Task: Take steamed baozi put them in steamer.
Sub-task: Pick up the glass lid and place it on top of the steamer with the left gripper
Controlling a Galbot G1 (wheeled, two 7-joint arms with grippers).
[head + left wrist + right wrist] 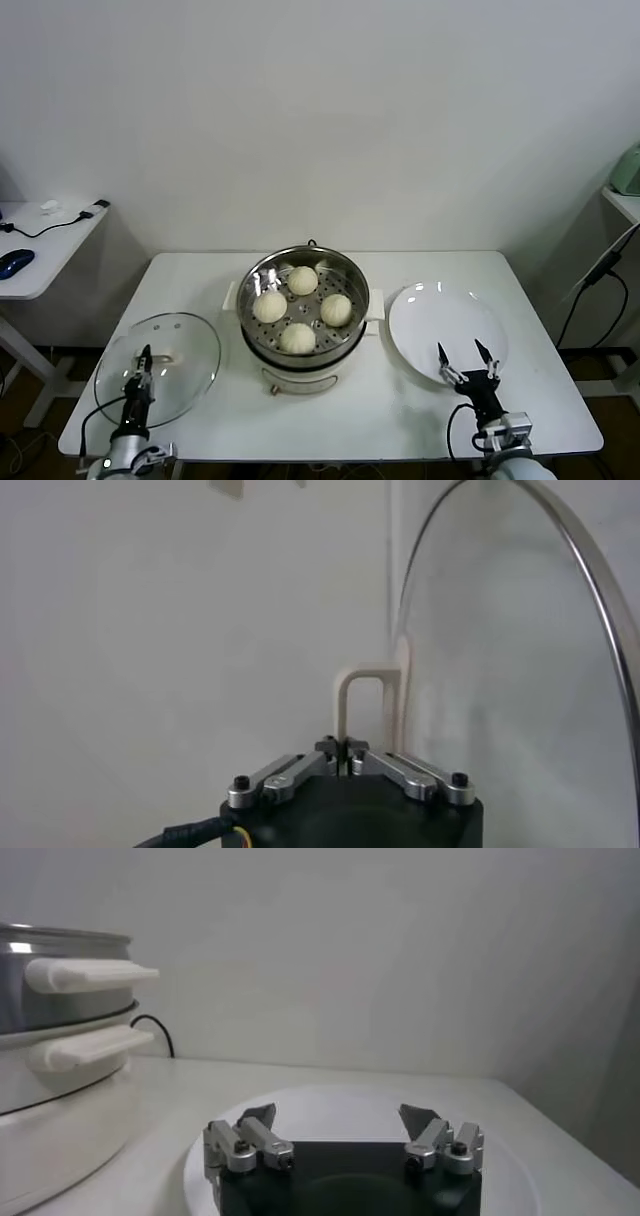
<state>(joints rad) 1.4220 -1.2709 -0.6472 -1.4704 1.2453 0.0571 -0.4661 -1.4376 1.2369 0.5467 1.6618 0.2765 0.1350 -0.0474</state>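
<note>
Four baozi (302,309) seated in steamer (260,275); plate (425,330) bare.
Right gripper (466,364) jaws wide, left gripper (144,361) jaws pinched together near glass lid (190,375), gripping its handle.

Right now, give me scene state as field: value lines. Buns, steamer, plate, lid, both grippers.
buns: four, all inside the steamer basket
steamer: centre of the table, uncovered
plate: bare, to the steamer's right
lid: flat on the table, to the steamer's left
left gripper: shut, over the lid, its handle gripped between the tips
right gripper: open, holding nothing, over the near edge of the plate
</note>
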